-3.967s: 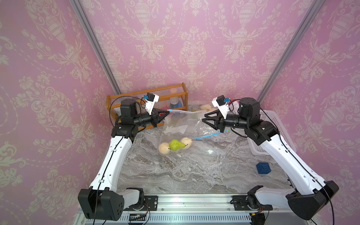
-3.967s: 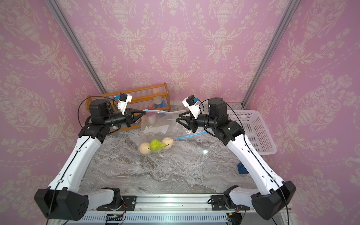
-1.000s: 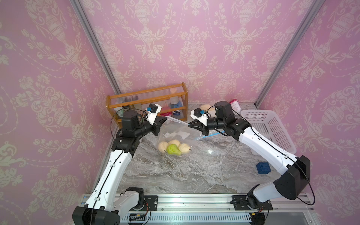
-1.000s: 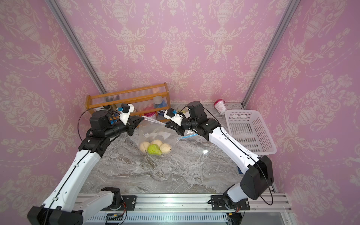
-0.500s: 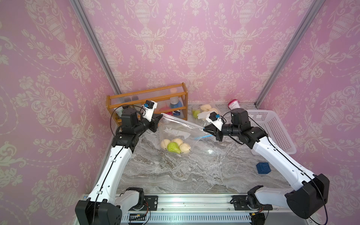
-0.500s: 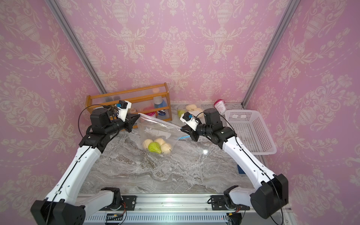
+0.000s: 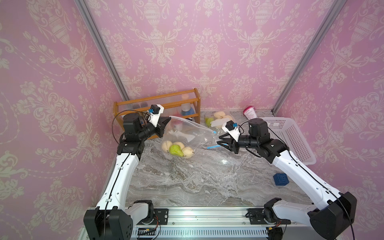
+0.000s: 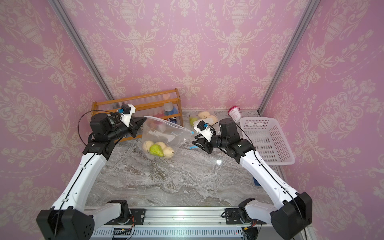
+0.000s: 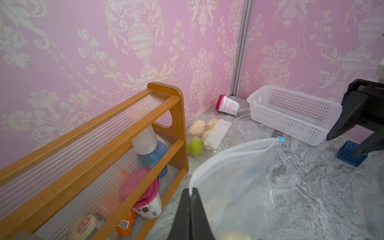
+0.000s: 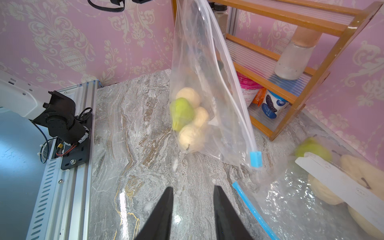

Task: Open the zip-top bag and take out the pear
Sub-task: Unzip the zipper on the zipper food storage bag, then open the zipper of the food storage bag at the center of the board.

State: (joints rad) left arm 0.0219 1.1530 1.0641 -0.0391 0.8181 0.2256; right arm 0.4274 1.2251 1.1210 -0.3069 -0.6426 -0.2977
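Zip-top bag corner clamped in left gripper; right gripper released, standing clear beside.

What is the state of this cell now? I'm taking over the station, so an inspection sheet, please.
Surface: marble table, no spills seen.
Job's things: zip-top bag hangs by one corner, fruit end above table; green pear inside with three pale fruits; blue slider at free corner.
Clutter: second bag of fruit, wooden rack, tipped cup, white basket, blue cube.
Grippers: left gripper shut on bag corner; right gripper open, clear of bag.
Cables: black cable loops beside left wrist.
Surroundings: pink patterned walls.
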